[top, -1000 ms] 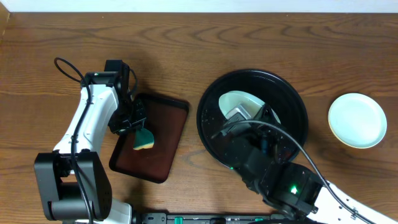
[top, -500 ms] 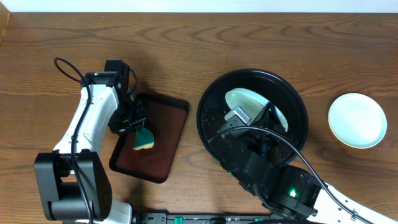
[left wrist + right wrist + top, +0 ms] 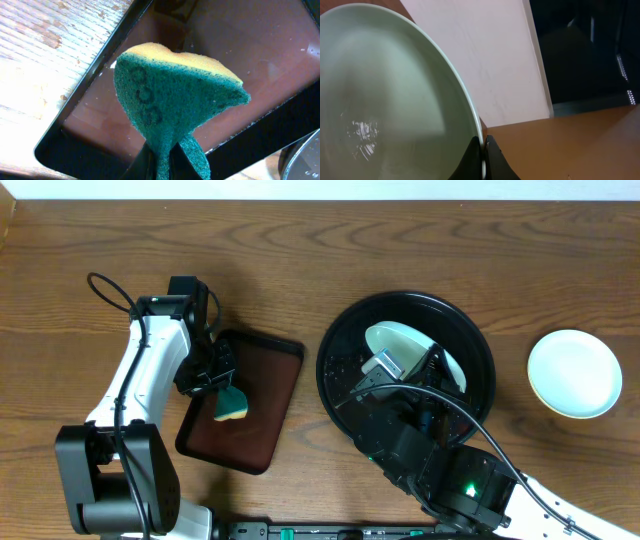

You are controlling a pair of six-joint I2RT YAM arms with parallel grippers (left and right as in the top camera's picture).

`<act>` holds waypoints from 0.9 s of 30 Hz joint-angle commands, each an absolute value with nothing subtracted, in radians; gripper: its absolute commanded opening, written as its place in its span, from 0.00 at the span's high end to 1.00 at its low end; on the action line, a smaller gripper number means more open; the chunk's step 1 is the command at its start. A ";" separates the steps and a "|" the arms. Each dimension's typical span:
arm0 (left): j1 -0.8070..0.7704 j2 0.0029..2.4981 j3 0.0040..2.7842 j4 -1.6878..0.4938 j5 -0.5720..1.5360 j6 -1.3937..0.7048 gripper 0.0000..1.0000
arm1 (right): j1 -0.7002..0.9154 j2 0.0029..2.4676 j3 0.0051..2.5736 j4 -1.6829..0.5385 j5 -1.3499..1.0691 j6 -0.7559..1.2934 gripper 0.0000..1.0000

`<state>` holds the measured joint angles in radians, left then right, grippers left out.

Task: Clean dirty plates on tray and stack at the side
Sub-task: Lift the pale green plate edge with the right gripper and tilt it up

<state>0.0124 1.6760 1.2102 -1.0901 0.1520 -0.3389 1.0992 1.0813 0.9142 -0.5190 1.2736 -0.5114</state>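
Desk (image 3: 330, 250) of brown wood-grain fills the overhead view, with a wide bare band along its far edge and open room between the two trays. The large round glossy black tray (image 3: 455, 330) with a raised rim sits right of centre, its near half hidden under the right arm. The smaller rectangular dark maroon tray (image 3: 265, 395) lies to the left at a slant, apart from the black one.

One pale mint-white round shallow plate (image 3: 400, 340) is tilted up over the black tray, held by its rim. A second pale round plate (image 3: 574, 373) lies flat on bare desk to the right, near the black tray's rim but not touching it.

The green-and-yellow sponge (image 3: 232, 405) hangs over the maroon tray's left part.

The right claw (image 3: 390, 370) is clamped on the tilted plate's edge. The right wrist view shows what the overhead cannot: thin fingers pinching the rim, and the plate's (image 3: 385, 90) smooth pale face with a soft glint.

The left claw (image 3: 215, 380) is closed on the sponge. The left wrist view shows the sponge (image 3: 175, 105) squeezed to a wedge, its green scouring face towards the camera and yellow foam behind, above the maroon tray's wet floor.
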 commanded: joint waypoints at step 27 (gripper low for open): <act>0.017 1.668 1.206 -1.097 0.158 -0.325 0.92 | 1.110 1.071 0.937 -0.515 1.357 -0.540 0.99</act>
